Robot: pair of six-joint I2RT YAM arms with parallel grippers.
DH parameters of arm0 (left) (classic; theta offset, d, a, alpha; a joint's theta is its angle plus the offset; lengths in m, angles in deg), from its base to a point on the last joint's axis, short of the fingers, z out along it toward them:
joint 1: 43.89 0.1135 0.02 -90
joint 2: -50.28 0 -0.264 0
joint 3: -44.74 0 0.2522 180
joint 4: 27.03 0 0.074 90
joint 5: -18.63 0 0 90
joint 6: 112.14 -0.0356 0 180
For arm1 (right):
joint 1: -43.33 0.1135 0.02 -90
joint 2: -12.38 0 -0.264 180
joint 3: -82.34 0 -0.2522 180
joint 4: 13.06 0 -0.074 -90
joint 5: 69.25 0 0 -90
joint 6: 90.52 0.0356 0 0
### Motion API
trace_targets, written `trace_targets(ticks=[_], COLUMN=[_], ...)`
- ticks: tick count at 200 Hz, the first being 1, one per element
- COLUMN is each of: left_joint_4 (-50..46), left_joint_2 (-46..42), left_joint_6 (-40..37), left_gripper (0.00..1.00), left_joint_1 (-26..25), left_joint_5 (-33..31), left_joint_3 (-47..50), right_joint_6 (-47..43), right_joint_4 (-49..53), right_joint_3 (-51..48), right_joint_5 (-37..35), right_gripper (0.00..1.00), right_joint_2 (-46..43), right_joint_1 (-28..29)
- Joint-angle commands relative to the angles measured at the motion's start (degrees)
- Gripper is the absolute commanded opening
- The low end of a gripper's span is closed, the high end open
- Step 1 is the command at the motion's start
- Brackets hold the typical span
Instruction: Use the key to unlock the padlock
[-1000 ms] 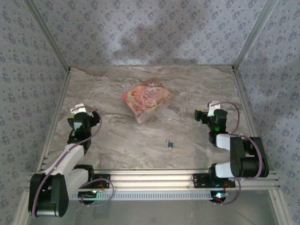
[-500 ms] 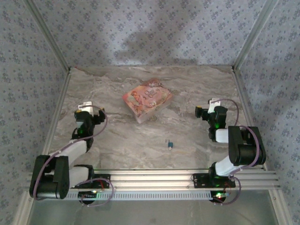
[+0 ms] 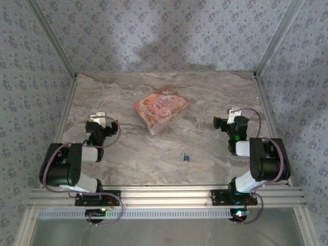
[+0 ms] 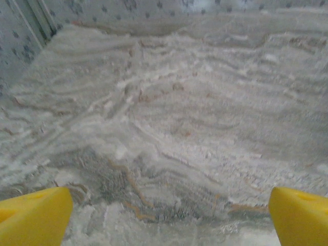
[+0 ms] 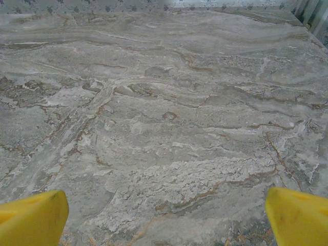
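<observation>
The padlock [image 3: 185, 158], a tiny thing near the front edge of the table [image 3: 128, 154], well apart from the left claw [image 4: 165, 211] and right claw [image 5: 166, 212], both wide open and empty, could skid away if a finger nudges it

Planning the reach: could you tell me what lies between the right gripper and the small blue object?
Bare tabletop only, from right gripper to blue object, in the top view.
</observation>
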Motion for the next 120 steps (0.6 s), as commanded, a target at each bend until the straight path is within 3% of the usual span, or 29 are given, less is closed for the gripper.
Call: trace_targets(ticks=[1,17,120], left_joint_4=[-1.51,-7.67,-7.02], left_joint_2=[0.89,1.75,1.94], left_joint_6=[-0.01,2.53,3.23], left_gripper=[0.98,0.98,0.98], left_joint_1=[0.91,2.70,3.75], left_joint_5=[2.79,2.28,3.55], left_joint_3=[-3.88,-7.66,-7.44], right_joint_6=[0.11,0.12,0.05], right_joint_4=[0.97,0.97,1.23], right_joint_3=[0.89,0.89,0.98], right_joint_5=[-0.96,-1.05,-1.15], right_gripper=[1.00,1.00,1.00], right_joint_2=[0.08,0.05,0.13], right_joint_1=[0.06,0.14,0.30])
